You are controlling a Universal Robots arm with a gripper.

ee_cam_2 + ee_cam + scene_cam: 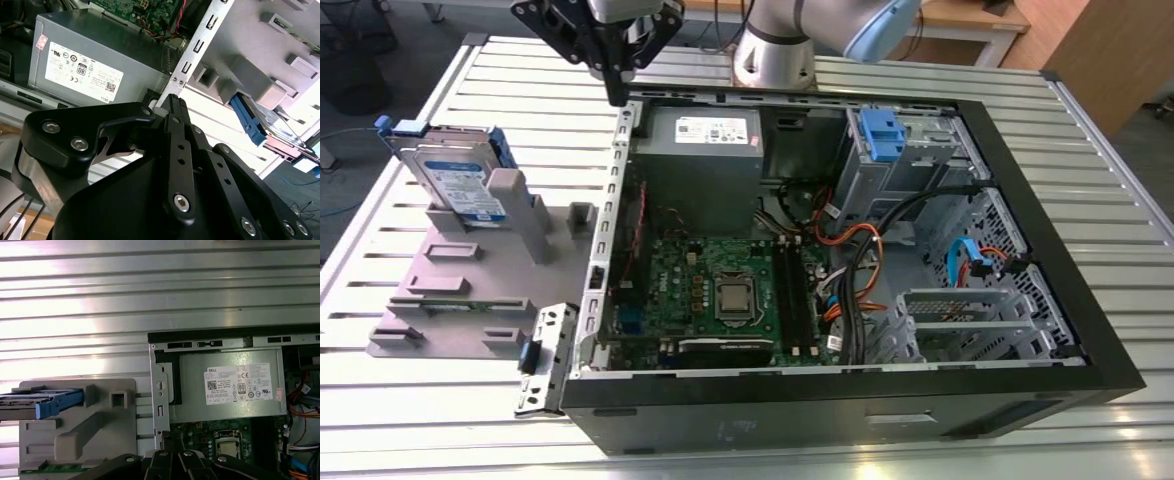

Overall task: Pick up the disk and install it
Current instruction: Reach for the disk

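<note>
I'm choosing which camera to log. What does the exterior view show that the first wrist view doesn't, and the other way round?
Exterior view adds: the blue latch in the drive bay and the metal drive cage. First wrist view adds: the disk seen edge-on, standing in its grey holder. Shared: disk, holder, power supply, processor socket, and the shut gripper, holding nothing, by the rear wall of the computer case.

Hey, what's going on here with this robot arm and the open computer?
The robot arm's pincer hangs shut and empty over the edge of the open computer case, by the grey power supply. The disk sits in a grey holder outside the case, toward the exterior view's left, apart from the pincer and not yet picked up.
</note>
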